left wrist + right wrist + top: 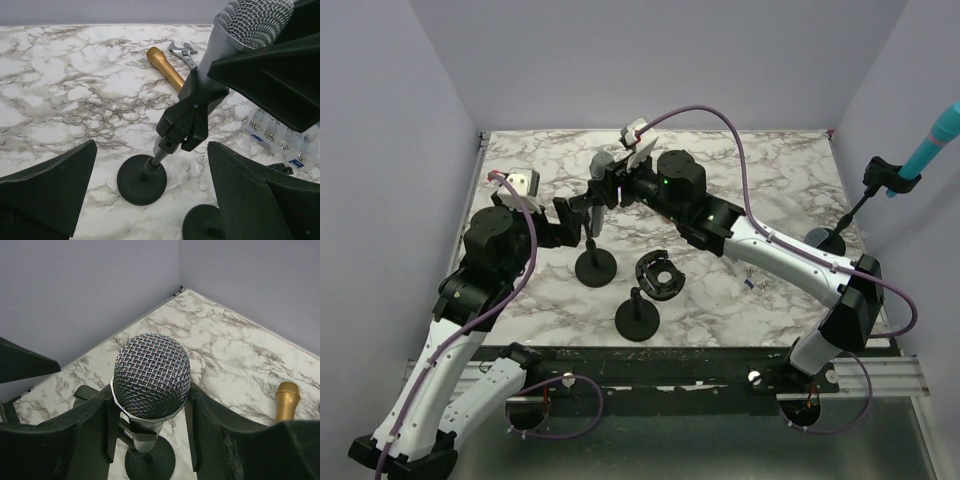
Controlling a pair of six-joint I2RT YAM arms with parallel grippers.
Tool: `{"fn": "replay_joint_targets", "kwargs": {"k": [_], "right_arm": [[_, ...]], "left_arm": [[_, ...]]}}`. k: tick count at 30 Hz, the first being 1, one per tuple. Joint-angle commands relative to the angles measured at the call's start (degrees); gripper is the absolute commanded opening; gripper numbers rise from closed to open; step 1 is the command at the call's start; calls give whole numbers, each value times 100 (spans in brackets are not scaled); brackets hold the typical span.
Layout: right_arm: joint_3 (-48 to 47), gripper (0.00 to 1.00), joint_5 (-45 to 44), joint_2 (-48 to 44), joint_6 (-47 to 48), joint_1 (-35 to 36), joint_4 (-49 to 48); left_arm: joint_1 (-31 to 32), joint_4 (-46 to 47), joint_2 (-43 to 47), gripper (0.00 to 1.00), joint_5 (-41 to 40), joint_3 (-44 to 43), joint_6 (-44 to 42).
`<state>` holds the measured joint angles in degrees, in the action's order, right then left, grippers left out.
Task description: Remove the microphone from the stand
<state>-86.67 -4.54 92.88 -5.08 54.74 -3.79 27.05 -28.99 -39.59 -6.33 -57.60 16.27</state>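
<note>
One stand (596, 268) near the middle of the marbled bench (770, 170), with the silver microphone (151, 375) on top of it; right claw (150, 412) clamped around that microphone just below the mesh head, one finger (85, 425) pressed to each side; microphone upright with a slight tilt, lower body seated in the stand's black clip (192, 112), not lifted out. Left claw (150, 150) spread wide and gripping nothing, high beside the stand's post, apart from it, with the round base (141, 180) seen between its fingers. Flat on the bench beyond the stand: gold microphone (167, 70), with an adjustable wrench (183, 51) just beside its upper end. To the right of the stand in the left wrist view: clear box of screws (272, 130). Nearer the arms' bases in the top view: second stand (637, 318) with a black ring-shaped holder on top of its post. At the bench's right edge: third stand (825, 238) carrying a teal microphone (932, 140), well apart from both claws.
</note>
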Motion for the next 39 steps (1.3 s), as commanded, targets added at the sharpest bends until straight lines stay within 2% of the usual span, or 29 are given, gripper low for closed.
{"fn": "replay_joint_targets", "kwargs": {"k": [1,6,12,21,23,24,25,26,27,35,37,39], "right_arm": [[98,1,416,-109,-202,-2,115],[23,1,539,-39,-252,-27,155],[-62,1,694,45,-333,-29,142],[-213,1,743,122,-377,-29,221],[-213,1,744,123,-385,-34,212],[-217,1,748,132,-393,-30,209],[-226,1,752,132,-401,-29,221],[-243,1,764,142,-408,-27,221],[-245,1,777,150,-419,-29,221],[-486,1,782,232,-523,-34,247],[-621,1,574,281,-558,-33,267],[-811,1,-23,347,-603,-33,346]], "left_arm": [[-435,497,-267,91,935,-64,-110],[-437,629,-455,87,1507,-58,-192],[-437,702,-545,89,1521,-44,-362],[-437,560,-781,75,1628,-51,-514],[-437,523,-787,64,1573,-71,-591],[-437,492,-814,53,1561,-96,-632],[-437,448,-829,39,1550,-118,-688],[-437,377,-864,14,1501,-165,-712],[-437,323,-874,0,1338,-176,-673],[-428,-32,-638,0,1012,-67,-676],[-427,-147,-556,0,977,-62,-670],[-428,-280,-444,0,974,-94,-669]]}}
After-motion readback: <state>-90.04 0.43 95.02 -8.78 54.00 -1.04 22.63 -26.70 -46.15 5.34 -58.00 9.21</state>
